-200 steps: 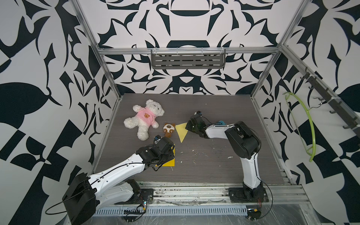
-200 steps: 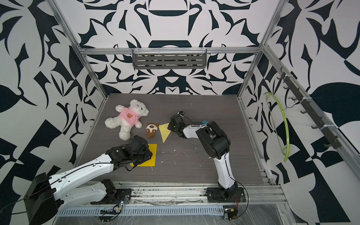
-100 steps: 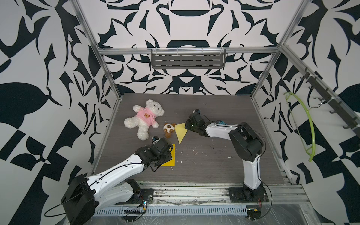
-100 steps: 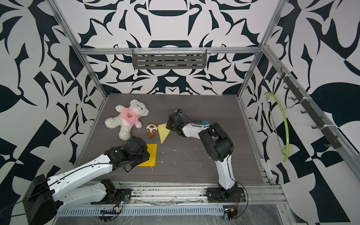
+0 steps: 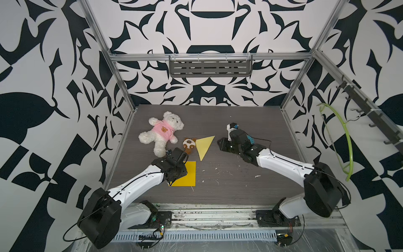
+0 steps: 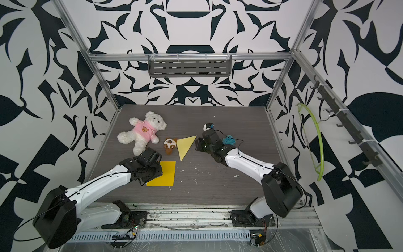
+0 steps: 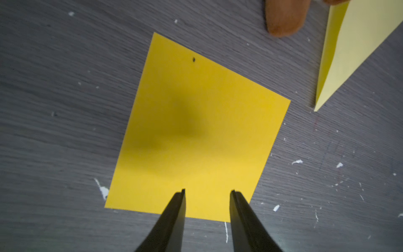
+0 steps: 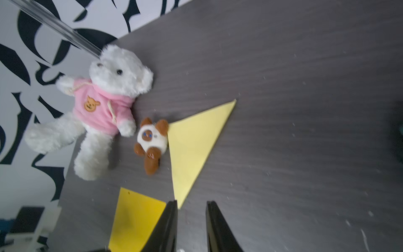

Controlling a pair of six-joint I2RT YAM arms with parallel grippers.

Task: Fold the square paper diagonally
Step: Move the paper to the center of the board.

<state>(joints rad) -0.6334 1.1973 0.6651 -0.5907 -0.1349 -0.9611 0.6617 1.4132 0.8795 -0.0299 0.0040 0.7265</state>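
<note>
The square paper (image 7: 196, 131) is deep yellow and lies flat and unfolded on the dark table, showing in both top views (image 5: 187, 174) (image 6: 165, 174). My left gripper (image 7: 207, 192) hovers over one edge of it, open, with nothing between the fingers. A pale yellow paper folded into a triangle (image 5: 204, 146) lies farther back, beside a small plush. My right gripper (image 8: 191, 204) sits just right of that triangle (image 8: 194, 148) and apart from it. It is open by a narrow gap and holds nothing. In a top view its fingertips (image 6: 197, 145) point at the triangle's right corner.
A white teddy in a pink top (image 5: 162, 133) lies at the back left. A small brown-and-white plush (image 5: 189, 146) touches the triangle's left side. A teal clump (image 6: 229, 140) sits by the right wrist. White scraps (image 5: 218, 172) dot the table. A green hoop (image 5: 346, 139) hangs on the right wall.
My right gripper has opened and drawn back to the right, off the folded triangle, with its arm raised. The left gripper has stayed over the square paper, shifting only slightly.
</note>
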